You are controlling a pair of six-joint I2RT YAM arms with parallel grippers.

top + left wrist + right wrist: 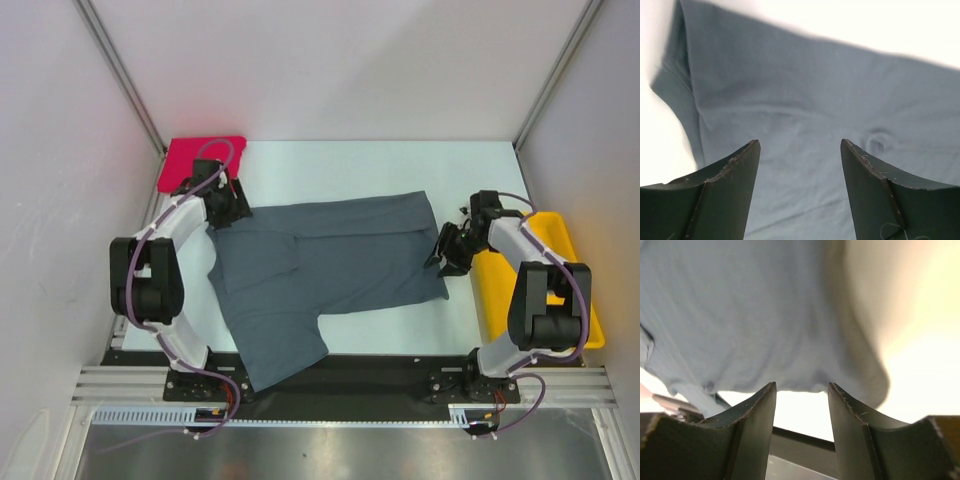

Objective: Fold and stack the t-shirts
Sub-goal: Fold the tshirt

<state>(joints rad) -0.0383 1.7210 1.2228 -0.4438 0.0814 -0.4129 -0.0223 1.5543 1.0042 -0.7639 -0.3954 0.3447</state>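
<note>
the grey shirt lies spread across the middle of the table, the red shirt at the far left corner. the left gripper hovers, jaws parted, over the grey shirt's left end; the right gripper, jaws also apart, at its right edge.

Two matching white-and-black arms, based at seven and five o'clock of the overhead view.
The left arm and right arm have smooth white shells, bulky black joint housings and black bases. A thin purple cable runs along each and loops free near the wrist. The left gripper and right gripper carry dark, wedge-shaped fingers that taper to blunt tips, their inner edges scuffed pale. A pale squiggle marks the left wrist view's five o'clock finger.
</note>
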